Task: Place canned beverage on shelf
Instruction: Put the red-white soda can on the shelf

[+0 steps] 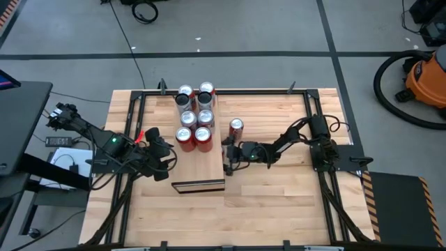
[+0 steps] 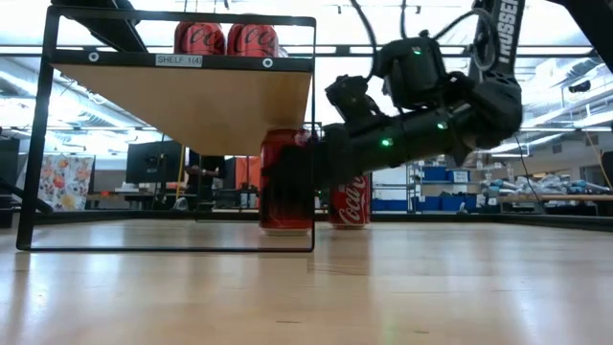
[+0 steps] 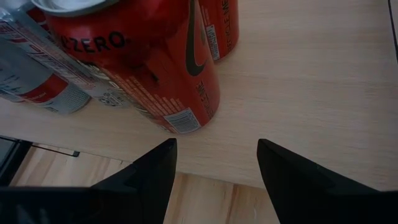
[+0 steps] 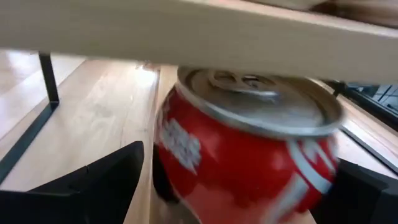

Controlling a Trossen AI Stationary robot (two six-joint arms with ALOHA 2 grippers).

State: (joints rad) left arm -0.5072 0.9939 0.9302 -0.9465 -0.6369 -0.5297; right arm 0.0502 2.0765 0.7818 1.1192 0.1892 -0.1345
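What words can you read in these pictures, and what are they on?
"SHELF 1(4)": white label on the front edge of the shelf.
"ZERO": red can near the left tool.
"Coca-Cola" script, partly hidden: red can on the table.
"TROSSEN", cut off: right arm.
Small print on the cans: too small to read.

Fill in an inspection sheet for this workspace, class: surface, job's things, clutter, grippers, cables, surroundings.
Surface: slatted wooden tabletop.
Job's things: shelf carrying eight cans; red can beneath its edge; another can on the tabletop.
Clutter: nothing seen.
Grippers: right gripper open around the red can under the shelf; left gripper open, empty, at the shelf's edge.
Cables: black cable across the floor.
Surroundings: orange vacuum, concrete floor.
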